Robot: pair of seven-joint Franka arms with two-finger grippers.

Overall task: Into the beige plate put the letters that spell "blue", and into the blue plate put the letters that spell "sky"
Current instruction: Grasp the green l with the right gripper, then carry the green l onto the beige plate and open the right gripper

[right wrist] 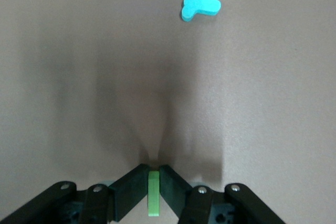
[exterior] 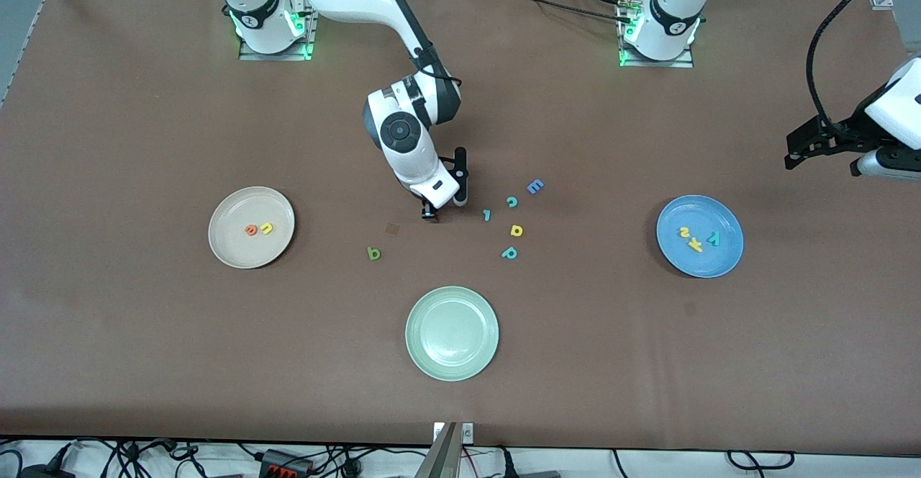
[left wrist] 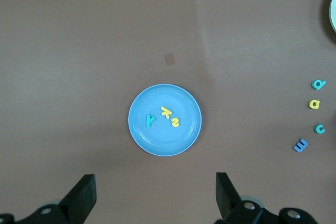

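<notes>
The right gripper (exterior: 429, 213) is down at the table in the middle, and its fingers are clenched on the l (right wrist: 153, 192), the thin green bar; in the right wrist view the bar stands between the 2 pads with its long axis along the fingers, so the grip is across its thin side. From this gripper, the beige plate (exterior: 227, 244) lies toward the right arm's end of the table and a little nearer to the front camera, well apart; this is the direction the coming move depends on, I think: lift, then carry sideways to that plate. The right arm is clearly the nearer one to it. The e (exterior: 251, 230) and the u (exterior: 266, 228) lie already in the beige plate, beside each other. The b (exterior: 373, 253) is on the table between the gripper and the beige plate, nearer to the camera than the gripper, so 2 letters of "blue" are not yet placed. The blue plate (exterior: 727, 258), toward the left arm's end, holds the s (exterior: 684, 232), the k (exterior: 694, 245) and the y (exterior: 713, 238), so "sky" looks finished. The left gripper (left wrist: 152, 195) waits high over the table near the blue plate, its fingers spread and empty.
</notes>
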